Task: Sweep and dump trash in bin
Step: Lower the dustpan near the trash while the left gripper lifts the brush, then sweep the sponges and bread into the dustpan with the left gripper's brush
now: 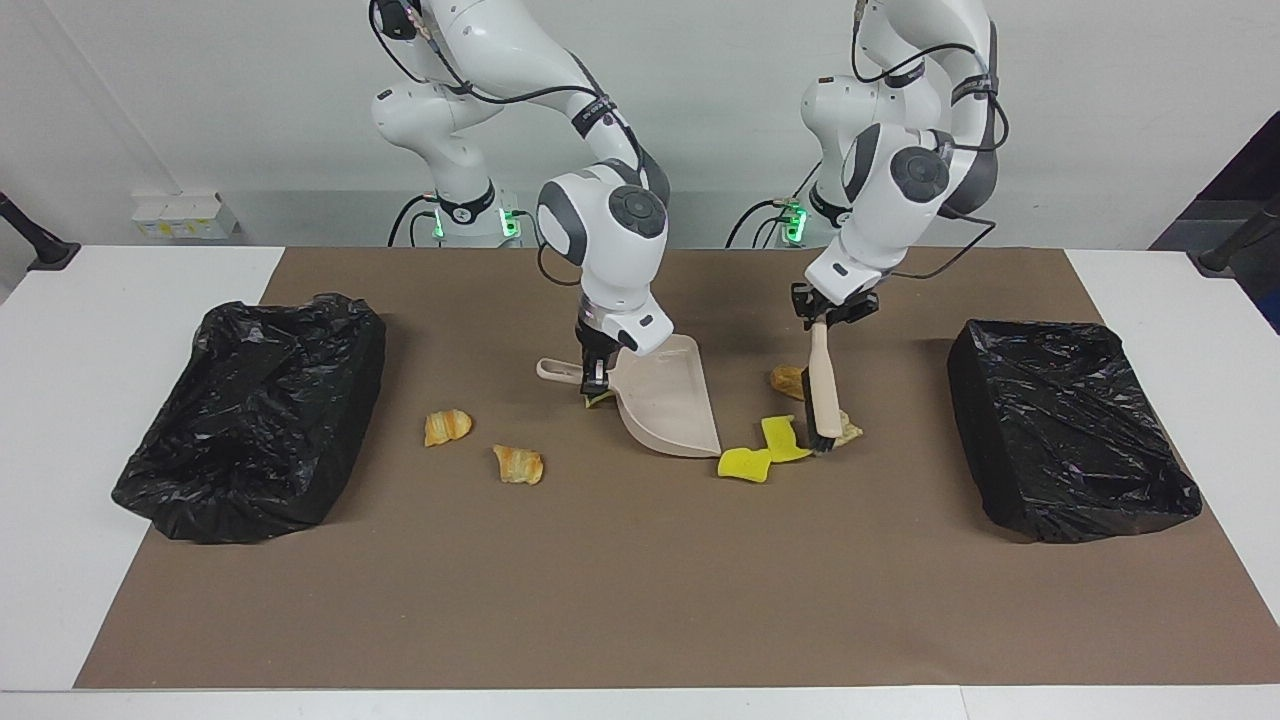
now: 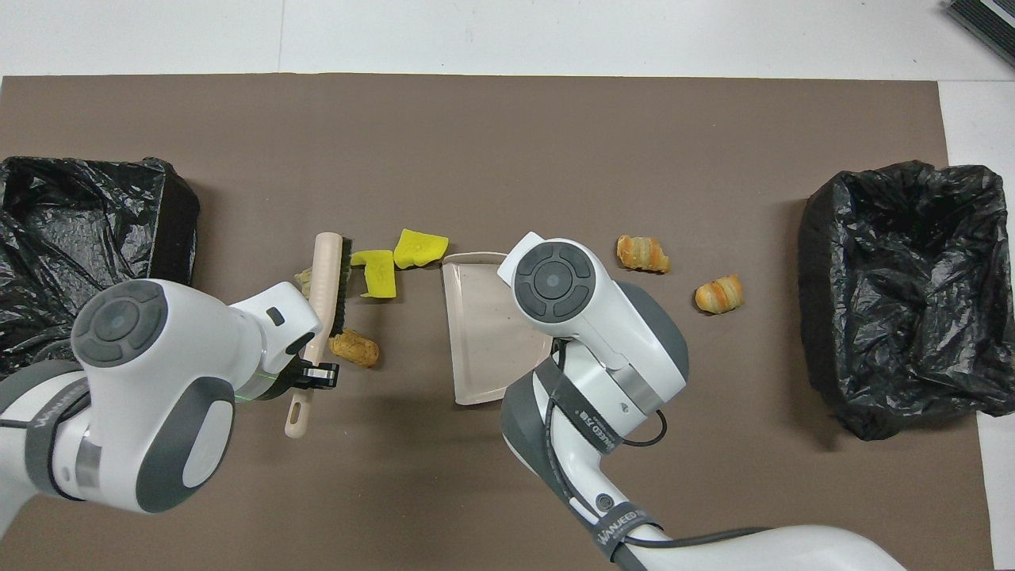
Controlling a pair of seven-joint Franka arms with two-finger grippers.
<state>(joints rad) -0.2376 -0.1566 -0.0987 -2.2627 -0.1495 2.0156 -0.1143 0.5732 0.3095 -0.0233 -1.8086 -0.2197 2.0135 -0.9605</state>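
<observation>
Sweep in progress: left gripper [image 1: 832,312] clamps brush [image 1: 823,390], right gripper [image 1: 594,378] clamps dustpan [image 1: 668,410]; keep bristles low, drive sponge pieces [image 1: 762,452] squarely into pan mouth.

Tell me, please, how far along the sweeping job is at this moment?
Early. Nothing shows in the dustpan or in either black-lined bin. In hand: the left pincer holds the brush against two yellow sponge pieces and a bun beside the pan, which the right pincer holds. Left: all the pieces, two croissants included, then dumping.
</observation>
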